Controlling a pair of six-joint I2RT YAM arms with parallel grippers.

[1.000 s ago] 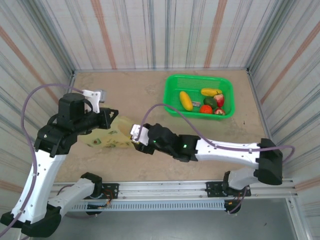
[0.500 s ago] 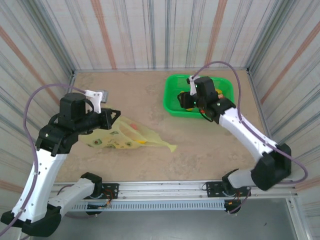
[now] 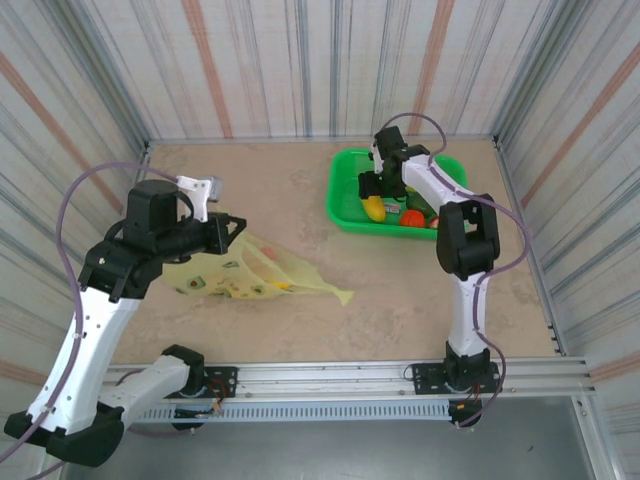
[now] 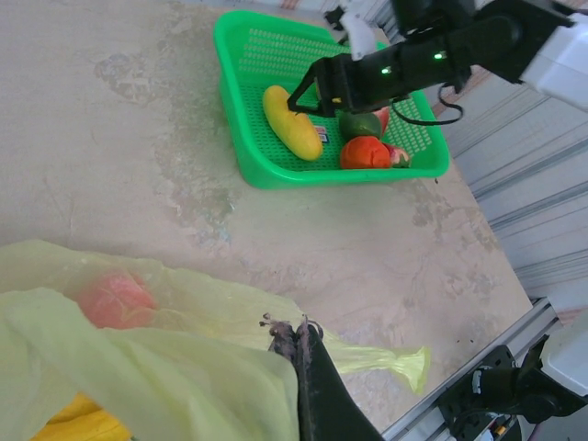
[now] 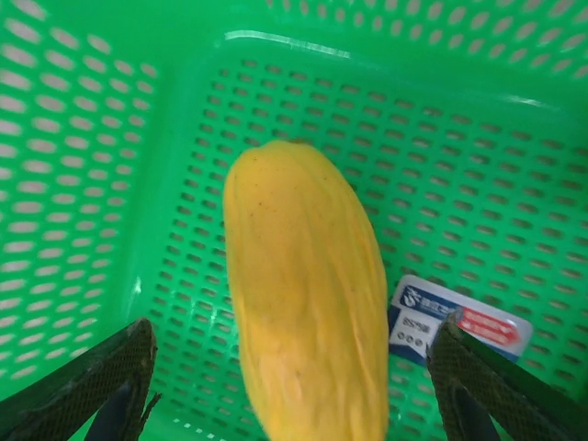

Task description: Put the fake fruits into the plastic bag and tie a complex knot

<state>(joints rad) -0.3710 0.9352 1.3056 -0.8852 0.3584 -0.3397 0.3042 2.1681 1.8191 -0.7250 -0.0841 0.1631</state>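
Evenly lit beige mottled tabletop (image 3: pixel 300 190) inside striped corrugated walls (image 3: pixel 250 60), aluminium rail (image 3: pixel 330 372) along the near edge.

A beige, mottled table (image 3: pixel 300 190) with darker stains. Toward its far right corner sits a bright green mesh basket (image 3: pixel 334 196), flat on the surface. On the left half lies a thin yellow-green plastic bag (image 3: pixel 250 272), crumpled, its narrow pointed end stretched out toward the middle of the table, well apart from the basket.
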